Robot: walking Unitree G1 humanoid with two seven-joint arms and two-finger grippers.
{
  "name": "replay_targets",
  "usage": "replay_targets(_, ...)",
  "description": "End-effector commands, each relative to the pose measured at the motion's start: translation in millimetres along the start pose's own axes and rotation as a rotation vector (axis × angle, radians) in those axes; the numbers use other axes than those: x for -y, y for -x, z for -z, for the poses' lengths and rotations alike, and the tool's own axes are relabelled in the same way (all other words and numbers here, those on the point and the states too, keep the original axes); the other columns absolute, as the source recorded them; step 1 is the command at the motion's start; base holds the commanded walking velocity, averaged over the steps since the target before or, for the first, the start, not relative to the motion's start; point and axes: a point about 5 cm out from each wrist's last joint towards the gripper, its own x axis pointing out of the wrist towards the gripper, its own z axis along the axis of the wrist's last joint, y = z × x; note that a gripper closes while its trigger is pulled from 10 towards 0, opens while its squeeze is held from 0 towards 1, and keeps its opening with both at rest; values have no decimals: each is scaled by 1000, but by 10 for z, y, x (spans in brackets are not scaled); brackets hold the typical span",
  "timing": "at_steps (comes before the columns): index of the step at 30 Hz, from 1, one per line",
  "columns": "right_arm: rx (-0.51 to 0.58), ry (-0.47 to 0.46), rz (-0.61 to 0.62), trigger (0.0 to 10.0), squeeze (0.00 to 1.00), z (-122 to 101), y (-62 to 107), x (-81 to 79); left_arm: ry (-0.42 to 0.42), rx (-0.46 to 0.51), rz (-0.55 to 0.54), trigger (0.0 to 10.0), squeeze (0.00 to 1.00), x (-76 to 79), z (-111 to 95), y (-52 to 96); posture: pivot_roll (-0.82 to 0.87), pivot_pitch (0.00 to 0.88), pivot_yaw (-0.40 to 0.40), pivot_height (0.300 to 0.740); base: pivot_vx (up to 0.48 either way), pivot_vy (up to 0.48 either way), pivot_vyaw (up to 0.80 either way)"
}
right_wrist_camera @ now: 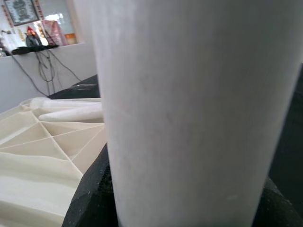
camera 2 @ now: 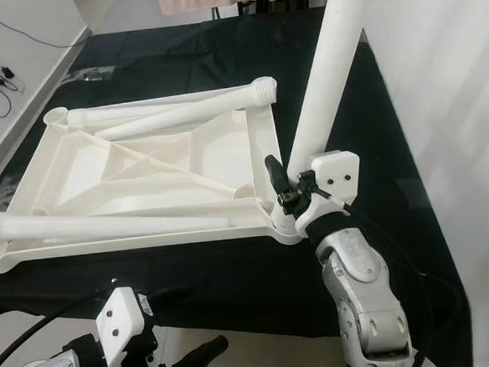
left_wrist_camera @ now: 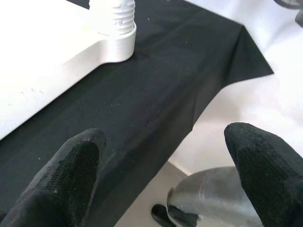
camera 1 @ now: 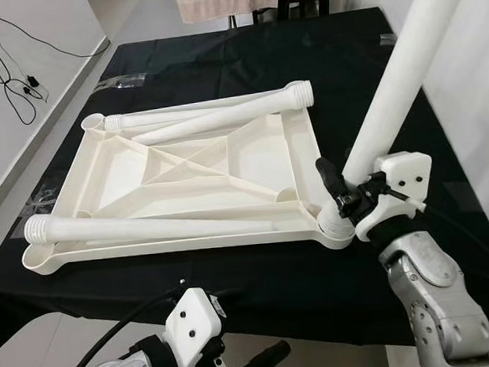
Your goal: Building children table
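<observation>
No readable text, labels, brands or numbers on anything here. Only candidate is a framed picture [right_wrist_camera: 20, 11] on the far wall in the right wrist view: it carries some kind of characters or pattern, but too small and blurred to read.
</observation>
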Motion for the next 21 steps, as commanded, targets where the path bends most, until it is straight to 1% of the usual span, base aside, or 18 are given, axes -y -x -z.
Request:
replay_targets(1,-173,2,-85,10000,0,363,58,-78,0,-34,3,10000,0,-2,54,41,21,177,99,740,0,0,0)
replay_targets(2,-173,2,-85,10000,0,363,58,-78,0,-34,3,10000,0,-2,54,41,21,177,99,740,0,0,0)
replay_targets(3,-172,22,-136,10000,0,351,43,-99,-1,-35,3,10000,0,-2,53,45,23,179,101,740,0,0,0)
replay_targets(5,-172,22,-136,10000,0,351,43,-99,-1,-35,3,10000,0,-2,53,45,23,179,101,740,0,0,0)
replay_targets(7,-172,61,-294,10000,0,309,15,-141,-3,-36,2,10000,0,-3,49,50,27,183,101,740,0,0,0)
replay_targets(8,-172,61,-294,10000,0,309,15,-141,-3,-36,2,10000,0,-3,49,50,27,183,101,740,0,0,0)
replay_targets(9,-177,81,-367,10000,0,290,5,-146,-4,-36,1,10000,0,-3,46,51,28,184,99,740,0,0,0)
replay_targets(11,-177,81,-367,10000,0,290,5,-146,-4,-36,1,10000,0,-3,46,51,28,184,99,740,0,0,0)
replay_targets(12,-186,98,-440,10000,0,279,2,-149,-4,-35,0,10000,0,-3,43,52,29,188,101,740,0,0,0)
replay_targets(13,-186,98,-440,10000,0,279,2,-149,-4,-35,0,10000,0,-3,43,52,29,188,101,740,0,0,0)
replay_targets(14,-202,108,-505,10000,0,275,3,-155,-5,-35,-1,10000,0,-3,41,52,30,188,99,740,0,0,0)
replay_targets(15,-202,108,-505,10000,0,275,3,-155,-5,-35,-1,10000,0,-3,41,52,30,188,99,740,0,0,0)
replay_targets(16,-213,111,-548,10000,0,270,-6,-162,-4,-35,-2,10000,0,-3,39,52,29,190,100,740,0,0,0)
replay_targets(19,-213,111,-548,10000,0,270,-6,-162,-4,-35,-2,10000,0,-3,39,52,29,190,100,740,0,0,0)
replay_targets(20,-225,98,-551,10000,0,272,-53,-149,-4,-35,-2,10000,0,-2,39,51,30,190,99,740,0,0,0)
replay_targets(21,-225,98,-551,10000,0,272,-53,-149,-4,-35,-2,10000,0,-2,39,51,30,190,99,740,0,0,0)
